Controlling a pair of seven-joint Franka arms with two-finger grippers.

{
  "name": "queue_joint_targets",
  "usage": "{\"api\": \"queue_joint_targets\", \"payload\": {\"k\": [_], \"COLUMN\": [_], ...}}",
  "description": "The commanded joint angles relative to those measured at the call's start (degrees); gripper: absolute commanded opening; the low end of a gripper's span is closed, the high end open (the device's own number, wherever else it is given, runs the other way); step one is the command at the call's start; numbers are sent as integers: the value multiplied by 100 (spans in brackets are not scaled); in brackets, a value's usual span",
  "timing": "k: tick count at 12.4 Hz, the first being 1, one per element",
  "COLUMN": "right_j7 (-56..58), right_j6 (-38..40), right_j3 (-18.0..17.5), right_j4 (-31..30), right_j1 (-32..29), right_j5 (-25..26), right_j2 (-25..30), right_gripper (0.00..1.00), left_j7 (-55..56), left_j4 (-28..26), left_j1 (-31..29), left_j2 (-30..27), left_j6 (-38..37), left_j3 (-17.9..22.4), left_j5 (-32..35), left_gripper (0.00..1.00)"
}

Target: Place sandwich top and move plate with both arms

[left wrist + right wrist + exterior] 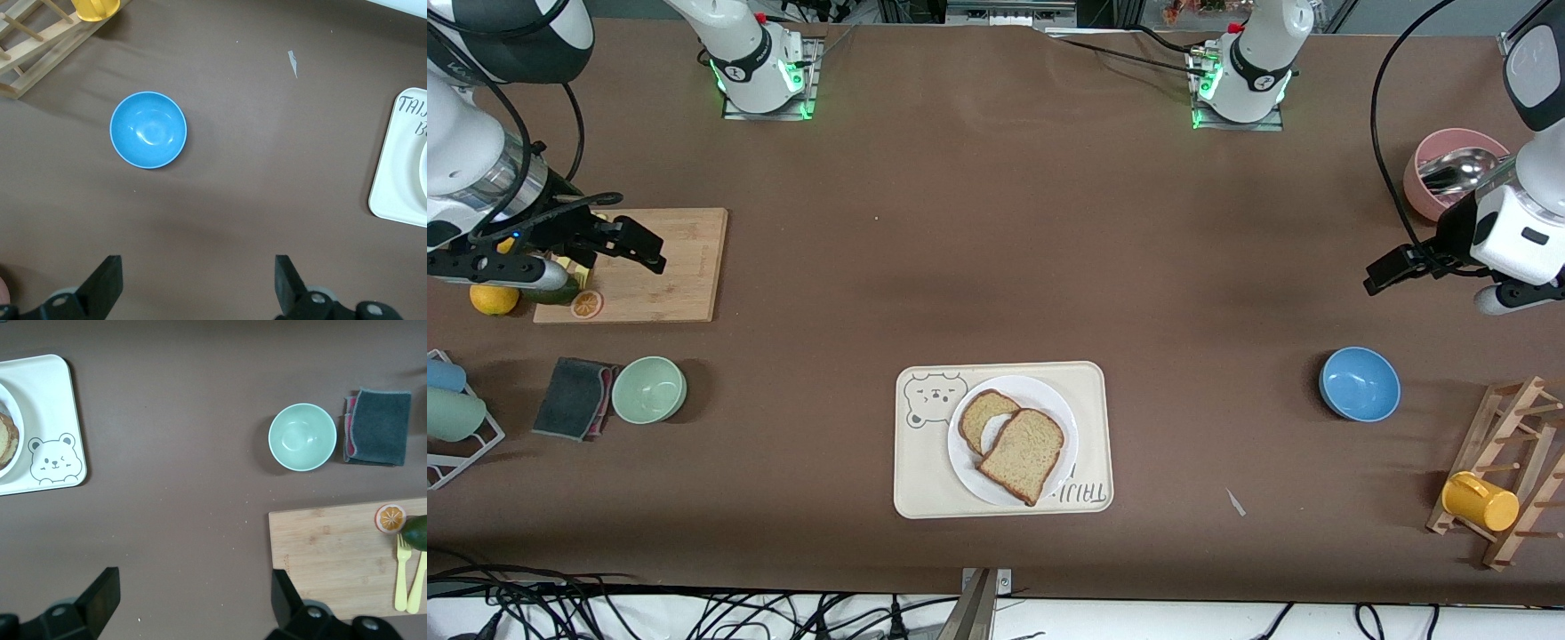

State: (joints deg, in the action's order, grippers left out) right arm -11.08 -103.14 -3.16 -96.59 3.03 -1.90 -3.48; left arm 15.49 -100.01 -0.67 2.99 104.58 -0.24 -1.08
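Jaws wide on both grippers, nothing held.
Front: top (1024, 454) lay on plate (966, 452) in tray (914, 484); right gripper (627, 242) over board (680, 267). L wrist: left gripper (198, 285) near blue bowl (148, 129). R wrist: green bowl (302, 437).

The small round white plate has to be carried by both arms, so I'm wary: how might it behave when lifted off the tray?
The small round white plate looks smooth and shallow-rimmed, so probably slippery. Its plain speckled bread slice overhangs another slice, so tilting may slide it off.

Matt brown table (996, 249), wooden cutting board (667, 267), glossy blue bowl (1359, 383)
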Motion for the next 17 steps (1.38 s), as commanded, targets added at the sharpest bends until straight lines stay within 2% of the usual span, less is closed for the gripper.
{"api": "queue_joint_targets", "payload": {"k": [1, 8, 12, 17], "right_j7": [-8, 10, 10, 10], "right_j6": [-57, -4, -4, 5], "right_j3": [-18, 69, 78, 78], "right_j4": [8, 0, 0, 0], "right_j1": [-30, -39, -39, -39], "right_j5": [-92, -100, -100, -101], "right_j2": [32, 67, 67, 76], "right_gripper": [100, 100, 100, 100], "left_j7": [-46, -3, 42, 24], "left_j4": [78, 368, 789, 966], "left_j1": [41, 32, 128, 67], "left_j2": [-79, -124, -89, 8], "left_j6": [-61, -280, -825, -817], "left_j3": [24, 42, -46, -55], "left_j5": [-129, -59, -77, -59], "left_gripper": [100, 100, 100, 100]}}
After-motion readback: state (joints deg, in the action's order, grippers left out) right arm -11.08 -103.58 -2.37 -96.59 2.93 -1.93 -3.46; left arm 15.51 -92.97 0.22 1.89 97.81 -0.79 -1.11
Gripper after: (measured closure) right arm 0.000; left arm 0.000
